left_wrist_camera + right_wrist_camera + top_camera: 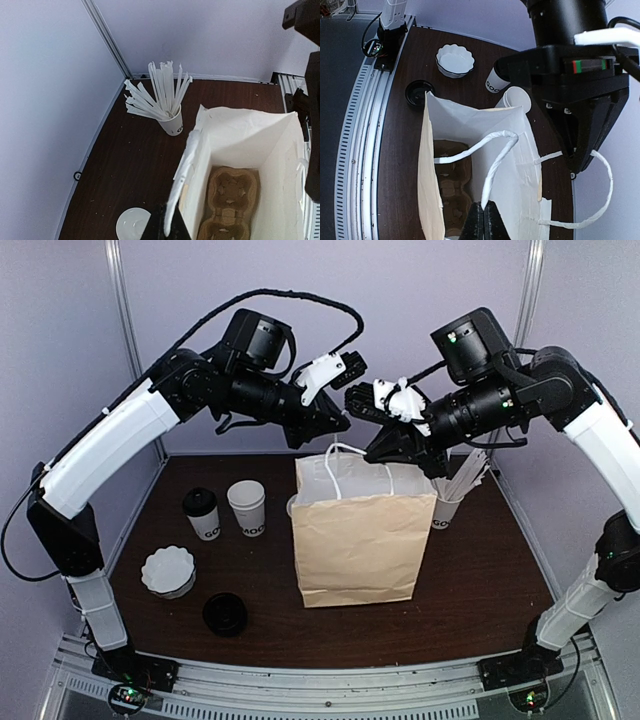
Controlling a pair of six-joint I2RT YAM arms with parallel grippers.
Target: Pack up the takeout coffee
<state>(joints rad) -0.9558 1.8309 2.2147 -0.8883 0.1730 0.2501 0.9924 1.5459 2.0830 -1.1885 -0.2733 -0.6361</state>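
Left wrist view: the left gripper [165, 226] sits at bottom centre, its fingers pinched tight on a white handle [186, 155] of the paper bag [240, 135]. The bag stands open, with a pulp tray [231, 192] lying on its floor. A cup of white sticks [172, 122] stands at upper centre, apart from the bag.

Right wrist view: the right gripper [482, 220], bottom centre, is clamped on the second handle [495, 165]. The takeout coffee [494, 84] stands on the table [405, 125] at upper centre, outside the bag and just beside a lidless cup [516, 97].

Top view: the coffee is upright left of centre, lid on, immediately left of the lidless cup. A fluted bowl [168, 572] and a loose black lid [225, 614] lie at lower left. Both grippers are over the bag's mouth.
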